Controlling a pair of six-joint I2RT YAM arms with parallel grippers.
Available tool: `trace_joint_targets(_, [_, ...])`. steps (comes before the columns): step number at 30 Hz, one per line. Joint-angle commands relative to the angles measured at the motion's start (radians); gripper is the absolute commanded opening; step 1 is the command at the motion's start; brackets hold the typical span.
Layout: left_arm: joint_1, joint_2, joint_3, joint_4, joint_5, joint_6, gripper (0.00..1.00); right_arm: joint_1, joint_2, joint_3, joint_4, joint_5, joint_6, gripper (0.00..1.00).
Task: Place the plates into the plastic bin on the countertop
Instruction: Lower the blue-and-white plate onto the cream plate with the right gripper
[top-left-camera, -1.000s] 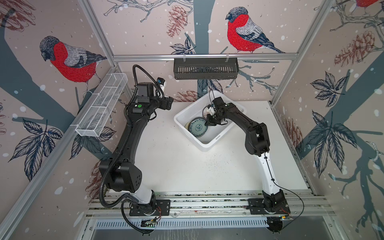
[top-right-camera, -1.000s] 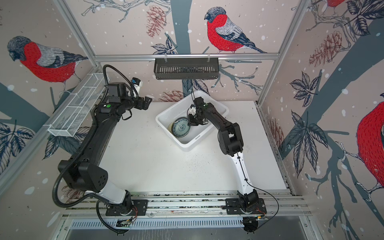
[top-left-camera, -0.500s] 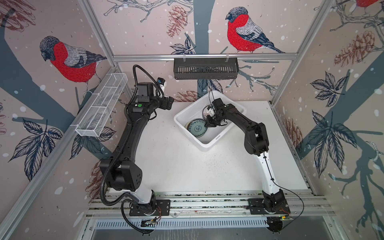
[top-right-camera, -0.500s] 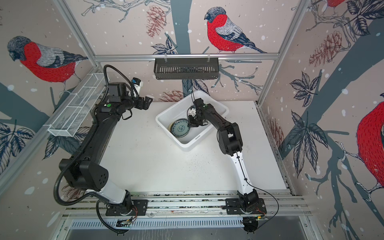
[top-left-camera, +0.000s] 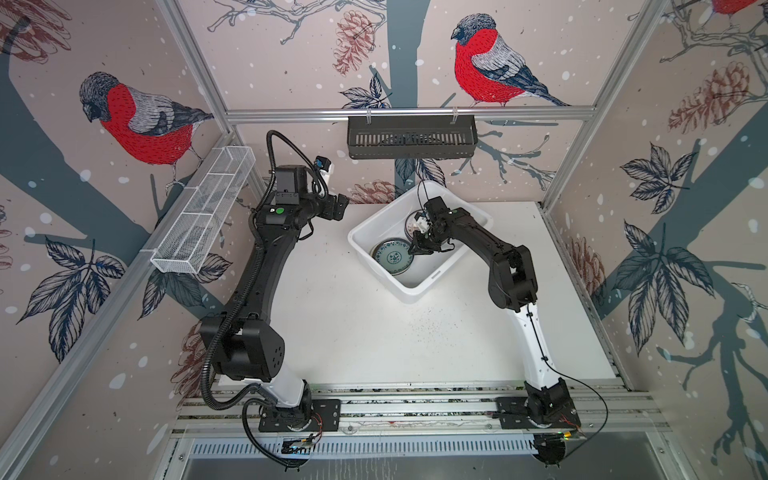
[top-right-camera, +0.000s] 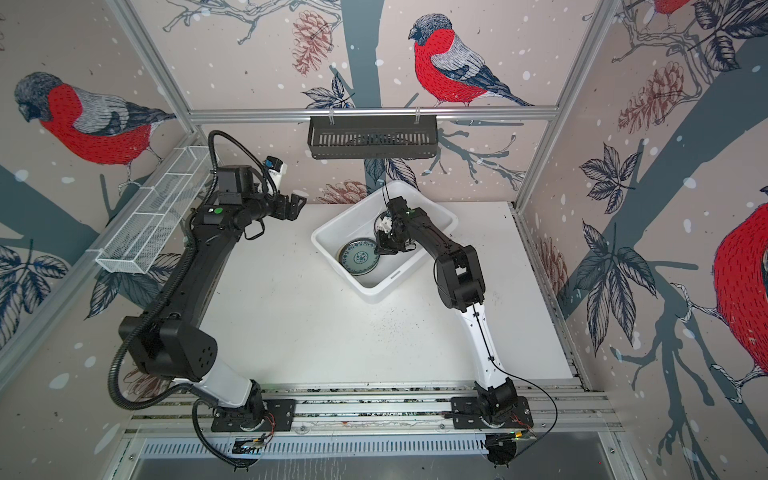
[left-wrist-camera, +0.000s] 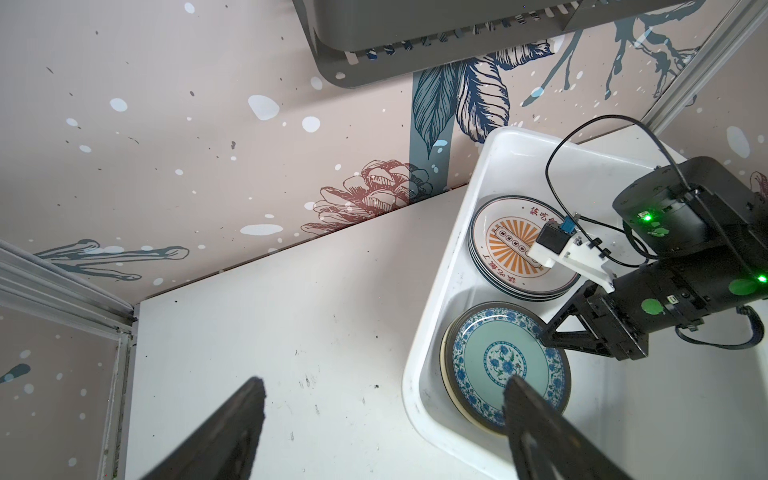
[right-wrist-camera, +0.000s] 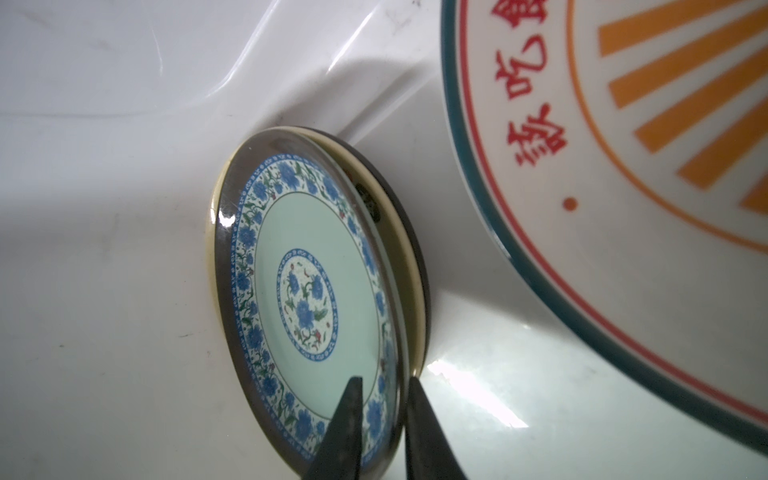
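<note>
Straddling teal plate (right-wrist-camera: 307, 299) rim in plastic bin (left-wrist-camera: 415, 374), right gripper (right-wrist-camera: 384, 382) slightly parted; left gripper (left-wrist-camera: 384, 380) agape over countertop (left-wrist-camera: 270, 332)

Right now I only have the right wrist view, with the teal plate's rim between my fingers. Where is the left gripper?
Observer: The left gripper hangs open and empty over the countertop. In a top view it is left of the plastic bin, outside it.
Operator: Is the sunburst plate beside me lying alone?
Observer: No. In the left wrist view the sunburst plate tops a stack, and more rims show under it.
Operator: Any plates outside the bin?
Observer: None shows on the countertop in both top views, though parts of it are hidden.
</note>
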Motion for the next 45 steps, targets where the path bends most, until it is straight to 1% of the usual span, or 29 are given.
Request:
trace_joint_targets(1, [0.002, -0.001, -0.004, 0.001, 0.011, -0.007, 0.89, 0.001, 0.001, -0.003, 0.008, 0.006, -0.006, 0.22])
trace_joint_targets(20, [0.009, 0.004, -0.019, 0.012, 0.012, -0.022, 0.89, -0.007, 0.009, 0.053, -0.035, 0.046, -0.013, 0.25])
trace_joint_targets(27, [0.016, 0.007, -0.032, 0.014, 0.014, -0.023, 0.88, 0.000, 0.009, 0.050, -0.078, 0.047, -0.032, 0.21])
trace_joint_targets(32, [0.019, 0.009, -0.040, 0.014, 0.019, -0.026, 0.88, 0.004, 0.020, 0.047, -0.100, 0.054, -0.036, 0.19])
trace_joint_targets(40, [0.023, 0.014, -0.037, 0.014, 0.020, -0.030, 0.88, 0.012, 0.056, 0.076, -0.097, 0.034, -0.018, 0.18])
trace_joint_targets(45, [0.027, 0.014, -0.037, 0.016, 0.020, -0.030, 0.88, 0.014, 0.067, 0.101, -0.089, 0.016, -0.011, 0.16])
